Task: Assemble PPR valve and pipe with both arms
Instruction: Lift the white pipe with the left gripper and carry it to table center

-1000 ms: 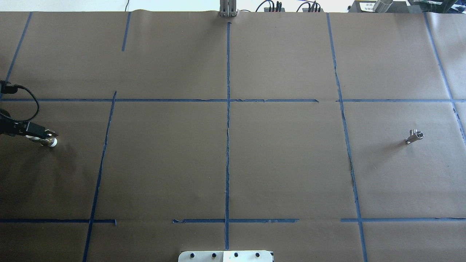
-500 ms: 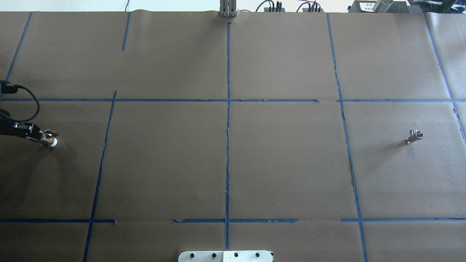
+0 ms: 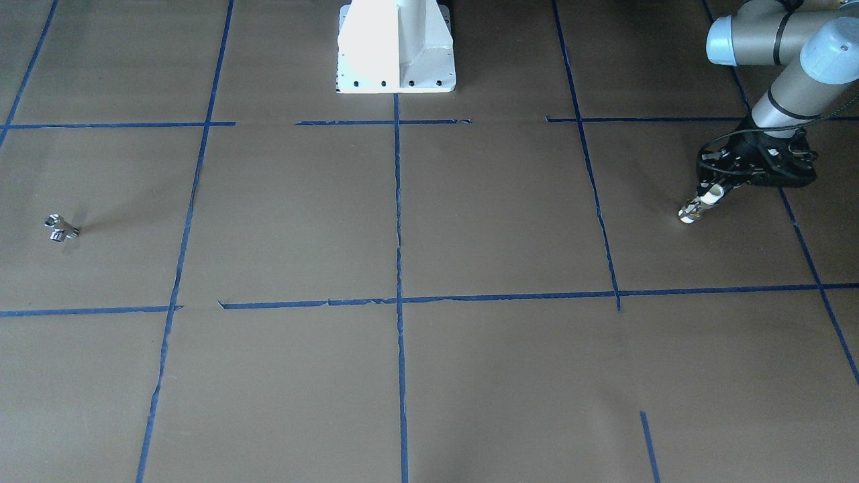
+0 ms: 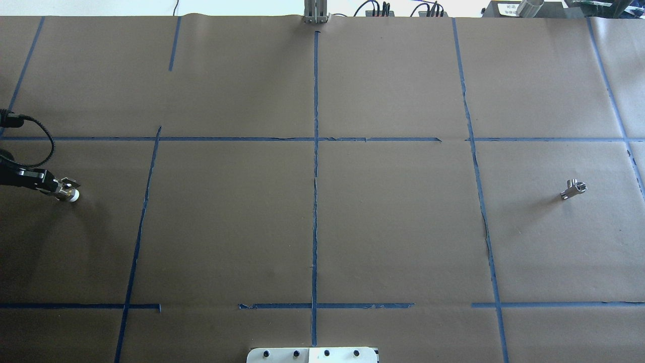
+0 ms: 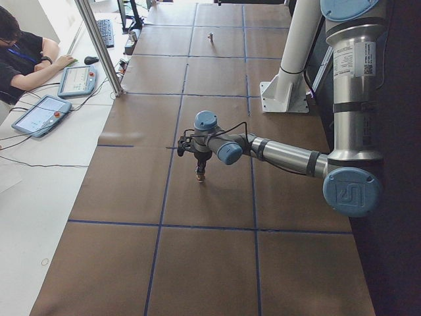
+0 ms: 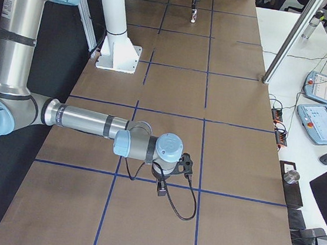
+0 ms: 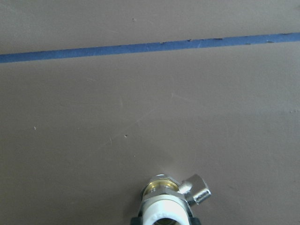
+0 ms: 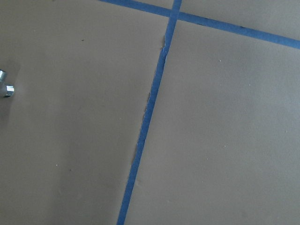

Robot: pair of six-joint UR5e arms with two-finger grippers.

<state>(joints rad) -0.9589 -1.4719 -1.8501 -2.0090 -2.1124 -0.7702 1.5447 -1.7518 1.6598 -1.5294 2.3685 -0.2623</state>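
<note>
The PPR valve is at the far left end of the table (image 4: 312, 222). The left gripper (image 4: 63, 190) pinches it tight, and it hangs tilted with its low end near the brown paper. The pipe lies alone on the paper, way over at the right end, with nothing touching it. The right gripper (image 6: 161, 187) hangs low over a blue tape line (image 6: 232, 196). I cannot tell if its fingers are apart or together.
</note>
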